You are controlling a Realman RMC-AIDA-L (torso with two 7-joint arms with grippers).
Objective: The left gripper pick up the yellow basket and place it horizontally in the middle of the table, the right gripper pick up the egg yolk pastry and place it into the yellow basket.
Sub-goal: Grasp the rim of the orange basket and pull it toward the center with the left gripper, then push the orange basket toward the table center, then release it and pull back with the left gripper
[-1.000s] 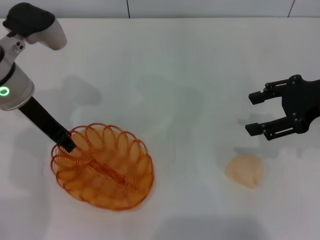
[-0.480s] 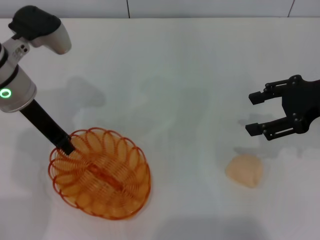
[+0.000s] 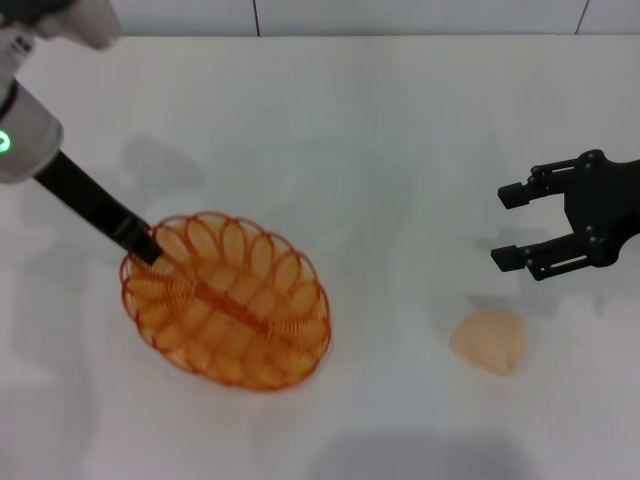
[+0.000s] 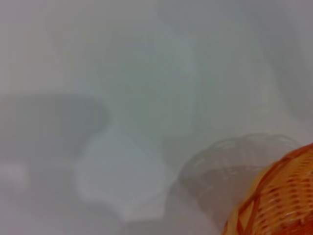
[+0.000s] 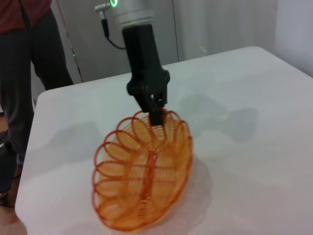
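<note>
The yellow basket (image 3: pixel 227 300) is an orange wire oval on the left half of the white table (image 3: pixel 380 140). My left gripper (image 3: pixel 143 247) is shut on its rim at the far-left end and holds it just above the table. The right wrist view shows the basket (image 5: pixel 144 171) tilted, with the left gripper (image 5: pixel 155 115) clamped on its rim. A corner of the basket (image 4: pixel 279 200) shows in the left wrist view. The egg yolk pastry (image 3: pixel 489 341) lies on the table at the right. My right gripper (image 3: pixel 515 226) is open and empty, a little beyond the pastry.
A person (image 5: pixel 29 73) in dark trousers stands beside the table in the right wrist view. A tiled wall (image 3: pixel 400 15) runs behind the table.
My left gripper has carried the basket up and to the right, towards the table's middle, and the basket has turned. The right gripper and the pastry have not moved.
</note>
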